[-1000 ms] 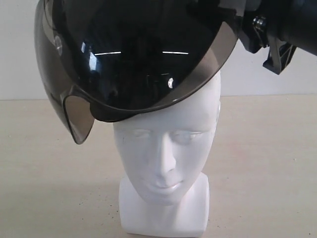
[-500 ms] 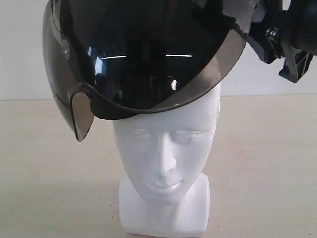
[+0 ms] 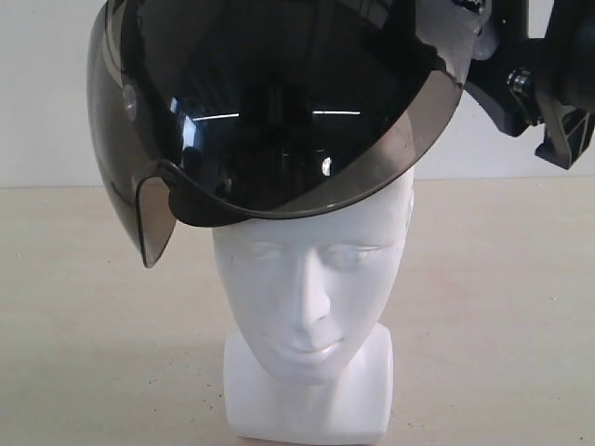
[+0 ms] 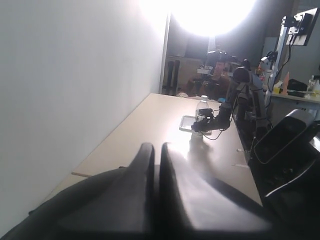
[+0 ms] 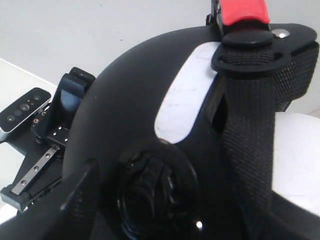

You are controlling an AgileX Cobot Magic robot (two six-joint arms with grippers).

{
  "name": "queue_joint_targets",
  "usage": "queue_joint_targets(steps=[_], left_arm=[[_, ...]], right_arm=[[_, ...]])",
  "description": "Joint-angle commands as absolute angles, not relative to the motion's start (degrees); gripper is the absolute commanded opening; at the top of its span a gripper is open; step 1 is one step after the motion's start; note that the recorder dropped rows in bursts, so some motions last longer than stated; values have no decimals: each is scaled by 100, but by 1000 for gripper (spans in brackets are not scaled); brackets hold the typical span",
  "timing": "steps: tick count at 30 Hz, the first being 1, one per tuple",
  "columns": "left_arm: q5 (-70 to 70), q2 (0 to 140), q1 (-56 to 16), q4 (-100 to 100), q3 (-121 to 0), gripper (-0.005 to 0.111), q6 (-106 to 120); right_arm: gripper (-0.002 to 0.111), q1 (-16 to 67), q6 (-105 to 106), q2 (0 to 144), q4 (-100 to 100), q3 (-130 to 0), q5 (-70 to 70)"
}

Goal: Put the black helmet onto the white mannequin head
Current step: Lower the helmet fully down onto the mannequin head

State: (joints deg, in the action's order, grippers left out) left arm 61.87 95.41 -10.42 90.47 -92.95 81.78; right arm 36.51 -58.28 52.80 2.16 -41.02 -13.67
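Observation:
The black helmet (image 3: 279, 84) sits tilted on the crown of the white mannequin head (image 3: 311, 288). Its smoky visor (image 3: 158, 209) hangs over the forehead and dips lower on the left. In the right wrist view the helmet's shell (image 5: 130, 105), woven strap (image 5: 250, 140) and red buckle (image 5: 242, 10) fill the picture. My right gripper (image 3: 535, 102) is at the helmet's upper right side, jaws wide, with one finger (image 5: 80, 192) showing beside the shell. My left gripper (image 4: 156, 147) is shut with nothing in it, right at the helmet.
The mannequin head stands on a beige table (image 3: 493, 307) in front of a pale wall. In the left wrist view, a water bottle (image 4: 201, 107) and another robot arm (image 4: 247, 100) stand at the table's far end.
The helmet and my right gripper have shifted to the right. The gripper has also come down a little, staying at the helmet's side.

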Motion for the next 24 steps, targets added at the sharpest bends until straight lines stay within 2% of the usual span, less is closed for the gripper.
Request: queue_joint_targets(steps=[1,12,24], left_arm=[[6996,9775,-1270,7865,-8839,4,8230],[6996,9775,-1270,7965,-8634,4,8403],[6996,9902,-1655,7814,-8629,4,8534]], right_arm=[[0,3485,-4575,5092,-483,-4270,-1751],[0,3485,-4443,5092,-483,-4270,-1603],[0,3485,-4406,5092,-483,-4270,-1169]])
